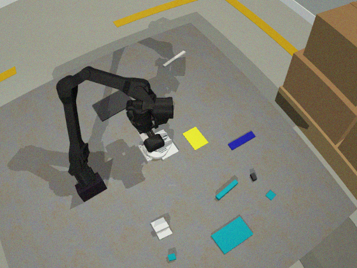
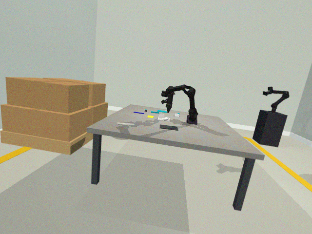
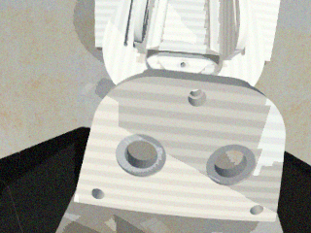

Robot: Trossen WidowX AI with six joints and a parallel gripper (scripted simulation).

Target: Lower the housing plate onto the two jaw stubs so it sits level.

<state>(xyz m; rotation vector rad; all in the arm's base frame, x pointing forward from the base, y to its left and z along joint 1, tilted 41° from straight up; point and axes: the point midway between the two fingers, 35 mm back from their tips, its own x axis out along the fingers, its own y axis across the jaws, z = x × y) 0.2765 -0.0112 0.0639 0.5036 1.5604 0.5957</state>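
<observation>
My gripper [image 3: 182,148] [image 2: 168,110] is shut on the white housing plate [image 3: 190,121], with one black finger at each side edge of it. The plate shows two large ringed holes and three small ones in the wrist view. The white jaw assembly [image 1: 158,156] [image 2: 164,118] [image 3: 182,36] lies on the table. In the wrist view it is just beyond the plate's rounded edge, with raised jaw parts at left and right. The plate overlaps its near part there. The stubs and any contact are hidden. In the top view the hand covers the held plate.
A yellow square [image 1: 195,138] [image 2: 150,116] and a blue bar [image 1: 241,140] lie to the assembly's right in the top view. A dark slab [image 1: 109,108] [image 2: 168,127] and a white bar [image 1: 174,58] lie behind. A white ribbed block [image 1: 161,228] and a teal plate [image 1: 232,235] lie in front.
</observation>
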